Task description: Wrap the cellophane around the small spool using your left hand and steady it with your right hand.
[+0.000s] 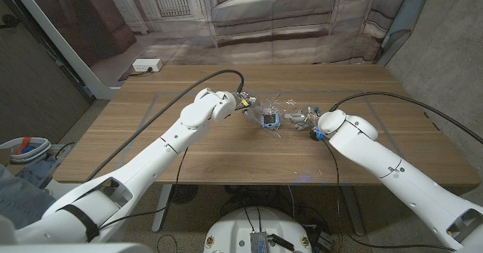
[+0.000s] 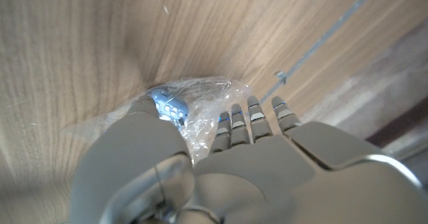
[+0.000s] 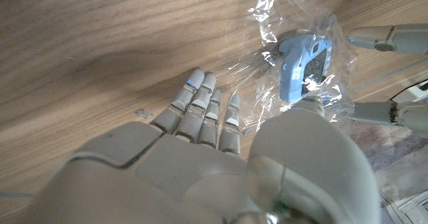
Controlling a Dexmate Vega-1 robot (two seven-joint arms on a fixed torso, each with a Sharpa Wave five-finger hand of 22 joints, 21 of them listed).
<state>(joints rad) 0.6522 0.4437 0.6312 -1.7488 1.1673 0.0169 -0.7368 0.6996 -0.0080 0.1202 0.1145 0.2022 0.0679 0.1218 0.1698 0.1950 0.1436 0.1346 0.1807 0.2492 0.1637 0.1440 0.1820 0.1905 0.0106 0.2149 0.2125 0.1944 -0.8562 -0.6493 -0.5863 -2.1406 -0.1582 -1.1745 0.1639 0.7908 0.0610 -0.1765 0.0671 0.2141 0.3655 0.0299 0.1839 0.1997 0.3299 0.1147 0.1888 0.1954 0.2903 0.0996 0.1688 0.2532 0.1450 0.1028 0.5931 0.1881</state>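
The small light-blue spool lies mid-table inside a crumpled sheet of clear cellophane. My left hand is just left of it. In the left wrist view the cellophane bunches between that hand's thumb and fingers, with the spool beyond the thumb. My right hand is at the spool's right side. In the right wrist view its fingers reach out straight over the wood while its thumb is just short of the spool.
A black cable runs across the table to my left arm and another to my right. A white power strip lies on the table at its far left corner. A sofa stands behind the table.
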